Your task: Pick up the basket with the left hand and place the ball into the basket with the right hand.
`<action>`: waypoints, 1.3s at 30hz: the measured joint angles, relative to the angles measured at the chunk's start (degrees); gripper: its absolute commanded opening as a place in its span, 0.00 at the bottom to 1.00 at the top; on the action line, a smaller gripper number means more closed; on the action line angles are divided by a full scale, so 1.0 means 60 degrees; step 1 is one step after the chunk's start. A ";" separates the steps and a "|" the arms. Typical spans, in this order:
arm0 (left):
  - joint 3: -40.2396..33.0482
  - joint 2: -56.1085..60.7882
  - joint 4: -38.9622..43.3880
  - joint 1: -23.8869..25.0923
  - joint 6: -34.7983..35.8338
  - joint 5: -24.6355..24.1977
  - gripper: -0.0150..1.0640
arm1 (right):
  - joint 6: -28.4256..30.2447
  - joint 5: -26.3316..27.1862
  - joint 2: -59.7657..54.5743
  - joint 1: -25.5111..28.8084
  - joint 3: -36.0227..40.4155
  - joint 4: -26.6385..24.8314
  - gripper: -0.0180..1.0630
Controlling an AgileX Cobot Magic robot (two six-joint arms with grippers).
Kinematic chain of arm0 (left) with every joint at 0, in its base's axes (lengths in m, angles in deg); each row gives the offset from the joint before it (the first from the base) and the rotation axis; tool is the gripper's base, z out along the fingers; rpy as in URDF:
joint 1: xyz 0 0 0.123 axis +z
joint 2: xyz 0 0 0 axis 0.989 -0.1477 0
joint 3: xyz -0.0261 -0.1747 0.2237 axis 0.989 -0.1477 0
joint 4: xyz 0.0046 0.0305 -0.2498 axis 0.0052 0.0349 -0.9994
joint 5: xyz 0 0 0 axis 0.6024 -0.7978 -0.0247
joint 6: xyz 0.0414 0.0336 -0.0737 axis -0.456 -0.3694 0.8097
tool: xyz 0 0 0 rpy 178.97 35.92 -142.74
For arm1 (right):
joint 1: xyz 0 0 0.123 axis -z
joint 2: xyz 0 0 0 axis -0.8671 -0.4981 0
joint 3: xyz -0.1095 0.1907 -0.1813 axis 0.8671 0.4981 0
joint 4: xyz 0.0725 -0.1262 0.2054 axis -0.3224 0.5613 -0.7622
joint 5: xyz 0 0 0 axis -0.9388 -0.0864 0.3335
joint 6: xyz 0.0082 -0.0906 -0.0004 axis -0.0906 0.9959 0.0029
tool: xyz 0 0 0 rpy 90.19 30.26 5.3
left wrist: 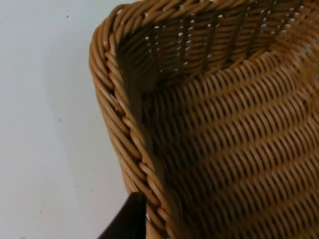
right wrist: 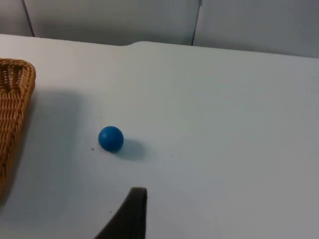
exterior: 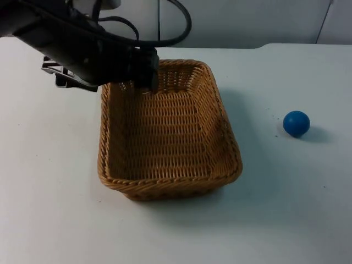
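Observation:
A rectangular wicker basket [exterior: 170, 181] sits mid-table, casting a wide shadow to its right and front as if raised slightly. My left gripper [exterior: 147, 78] is at its left rim, shut on that rim [left wrist: 124, 124], with one black fingertip [left wrist: 130, 219] pressed against the outside of the wall. A small blue ball [exterior: 296, 123] lies on the table to the basket's right, well apart from it. My right gripper [right wrist: 131, 214] waits above the table a short way from the ball [right wrist: 110, 138], holding nothing; the basket's corner [right wrist: 15, 89] shows beyond the ball.
The white table [exterior: 286, 220] ends at the grey partition wall [exterior: 247, 22] behind. Open tabletop surrounds the ball and lies in front of the basket.

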 measured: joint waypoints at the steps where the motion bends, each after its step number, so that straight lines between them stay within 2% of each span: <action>1: 0.0006 -0.0040 0.0024 0.0000 0.0000 0.0000 0.94 | 0.0165 0.0079 0.0000 0.0000 0.0000 -0.0141 0.95; 19: 0.0149 -0.1382 0.0180 0.0000 0.1073 -0.0206 0.94 | 0.0340 0.0134 0.0000 0.0000 0.0000 -0.0228 0.95; 31: 0.0834 -0.1597 0.1007 0.0000 0.2265 -0.0416 0.93 | 0.0340 0.0134 0.0000 0.0000 0.0000 -0.0141 0.95; 32: 0.0886 -0.1617 0.1154 0.0000 0.2475 -0.0477 0.84 | 0.0340 0.0134 0.0000 0.0000 0.0000 -0.0122 0.95; 33: 0.0886 -0.1617 0.1154 0.0000 0.2475 -0.0477 0.69 | 0.0340 0.0134 0.0000 0.0000 0.0000 -0.0122 0.95; 34: 0.0937 -0.1688 0.1374 0.0000 0.2683 -0.0594 0.69 | 0.0340 0.0134 0.0000 0.0000 0.0000 -0.0074 0.95; 35: 0.0996 -0.1737 0.1644 0.0000 0.2978 -0.0721 0.51 | 0.0340 0.0153 0.0000 0.0000 0.0000 -0.0073 0.95; 37: 0.1097 -0.1950 0.2305 0.0000 0.3842 -0.1050 0.01 | 0.0340 0.0207 0.0000 0.0000 0.0000 -0.0073 0.95; 38: 0.1145 -0.1996 0.2306 0.0000 0.4385 -0.1050 0.02 | 0.0340 0.0214 0.0000 0.0000 0.0000 -0.0073 0.95; 39: 0.1145 -0.1996 0.2306 0.0000 0.4385 -0.1050 0.01 | 0.0340 0.0214 0.0000 0.0000 0.0000 -0.0073 0.95</action>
